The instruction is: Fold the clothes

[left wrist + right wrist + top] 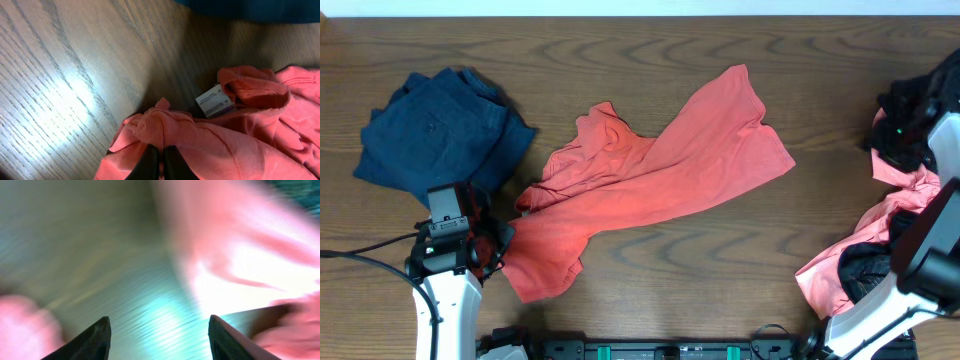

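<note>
- Right, checked all three views and noted the salmon shirt (650,185) lying loose and crumpled across the middle of the wooden table (650,50), running diagonally from lower left to upper right.
- Found the left gripper (161,156) at the shirt's lower-left corner, jaws pressed together and pinching a bunched fold of the fabric.
- Confirmed the same in the overhead view: gripper head sat right at the shirt's near-left edge.
- Spotted a white label (215,101) in the left wrist view, tucked beside a curled hem, up and right of the pinch point. Print too small to read.
- Saw the left arm (445,290) rising from the near-left table edge, with a black cable (365,255) trailing off to the left.
- Logged a dark blue garment (440,130) bunched at far left, just beyond the left arm's head and near the shirt's lower-left end. Couldn't tell whether touching the shirt.
- Noted a pile of pink and black clothes (895,230) at the right edge, well apart from the salmon shirt and partly hidden under the right arm (930,260).
- Found the right gripper (159,325) with fingers (95,340) spread wide over wood grain. View heavily blurred, made out only pink cloth patches at the left, top and right.
- Picked out the right gripper itself overhead, at the right edge.
</note>
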